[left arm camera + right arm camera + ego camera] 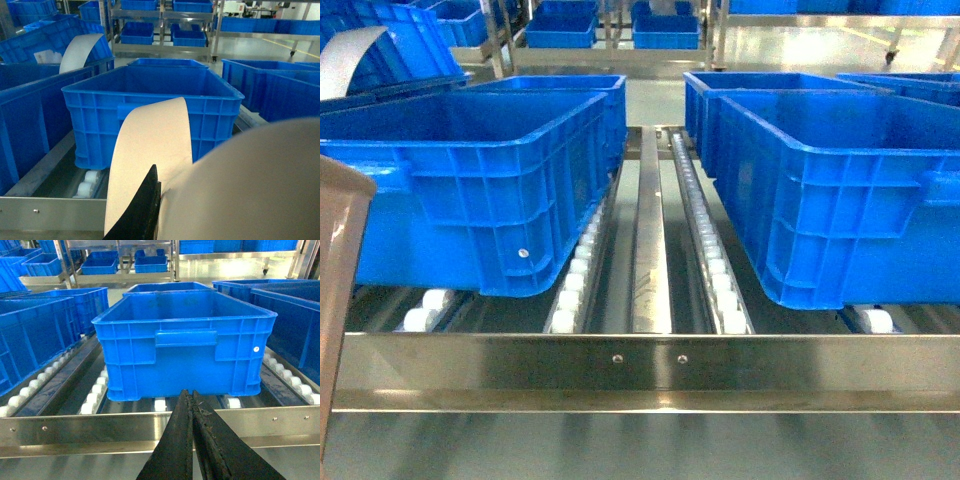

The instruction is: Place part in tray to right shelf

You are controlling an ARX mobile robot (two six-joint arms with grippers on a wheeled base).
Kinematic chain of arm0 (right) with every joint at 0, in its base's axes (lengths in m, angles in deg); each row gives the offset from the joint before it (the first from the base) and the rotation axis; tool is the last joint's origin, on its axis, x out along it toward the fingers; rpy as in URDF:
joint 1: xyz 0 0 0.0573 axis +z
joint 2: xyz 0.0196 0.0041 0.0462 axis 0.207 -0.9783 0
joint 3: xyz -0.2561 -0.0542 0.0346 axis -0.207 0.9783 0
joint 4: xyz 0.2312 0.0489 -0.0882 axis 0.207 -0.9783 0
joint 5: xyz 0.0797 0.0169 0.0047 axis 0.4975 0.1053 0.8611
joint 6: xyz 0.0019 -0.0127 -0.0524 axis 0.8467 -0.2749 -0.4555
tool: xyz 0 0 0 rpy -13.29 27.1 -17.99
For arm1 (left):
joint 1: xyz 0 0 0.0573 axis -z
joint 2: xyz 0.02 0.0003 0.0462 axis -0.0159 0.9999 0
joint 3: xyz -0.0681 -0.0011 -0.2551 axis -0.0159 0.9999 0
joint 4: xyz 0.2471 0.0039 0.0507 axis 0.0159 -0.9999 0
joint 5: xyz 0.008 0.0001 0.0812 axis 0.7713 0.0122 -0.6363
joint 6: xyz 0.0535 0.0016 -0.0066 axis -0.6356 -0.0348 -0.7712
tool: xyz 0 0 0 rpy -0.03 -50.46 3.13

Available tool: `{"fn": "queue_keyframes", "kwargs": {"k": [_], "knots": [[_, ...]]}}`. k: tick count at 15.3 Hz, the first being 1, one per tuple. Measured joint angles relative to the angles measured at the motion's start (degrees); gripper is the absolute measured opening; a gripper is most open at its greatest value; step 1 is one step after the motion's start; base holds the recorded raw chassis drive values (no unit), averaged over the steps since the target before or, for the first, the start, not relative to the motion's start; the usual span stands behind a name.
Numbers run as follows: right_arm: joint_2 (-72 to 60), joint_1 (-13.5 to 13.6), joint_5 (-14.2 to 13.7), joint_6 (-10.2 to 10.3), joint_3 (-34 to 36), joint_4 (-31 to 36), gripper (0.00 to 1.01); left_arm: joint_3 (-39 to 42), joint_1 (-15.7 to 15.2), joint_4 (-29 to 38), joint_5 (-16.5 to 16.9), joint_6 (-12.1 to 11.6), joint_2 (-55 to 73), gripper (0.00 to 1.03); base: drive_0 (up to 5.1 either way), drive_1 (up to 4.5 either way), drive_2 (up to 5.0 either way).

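Beige tray point(150, 150) pinched by left gripper point(145, 210); right gripper point(192, 405) closed, empty; 2 crates point(470, 180) on right shelf point(650, 360).

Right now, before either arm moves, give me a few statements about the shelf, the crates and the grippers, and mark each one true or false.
1. The right gripper is shut with nothing between its fingers. True.
2. In the head view the right crate is stacked on the left crate. False: they stand side by side on the shelf, with a bare lane of white rollers between them.
3. The beige tray shows at the left edge of the head view. True.
4. The shelf's front rail is made of wood. False: it is flat shiny steel.
5. The small blue part lies on the front rail. False: the rail is bare, and the part shows in no view.
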Motion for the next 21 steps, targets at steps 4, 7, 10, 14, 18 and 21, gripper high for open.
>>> {"fn": "queue_keyframes", "kwargs": {"k": [4,7,10,14,18,21], "knots": [[0.0,0.0,0.0,0.0,0.0,0.0,0.02,0.0,0.0,-4.7,0.0,0.0,-4.7,0.16,0.0,0.00,0.0],[0.0,0.0,0.0,0.0,0.0,0.0,0.02,0.0,0.0,-15.3,-0.1,0.0,-15.5,0.16,0.0,0.00,0.0],[0.0,0.0,0.0,0.0,0.0,0.0,0.02,0.0,0.0,-16.0,0.0,0.0,-15.6,0.16,0.0,0.00,0.0],[0.0,0.0,0.0,0.0,0.0,0.0,0.02,0.0,0.0,-16.4,0.0,0.0,-15.6,0.16,0.0,0.00,0.0],[0.0,0.0,0.0,0.0,0.0,0.0,0.25,0.0,0.0,-16.4,0.0,0.0,-15.6,0.16,0.0,0.00,0.0],[0.0,0.0,0.0,0.0,0.0,0.0,0.73,0.0,0.0,-16.4,0.0,0.0,-15.6,0.16,0.0,0.00,0.0]]}}
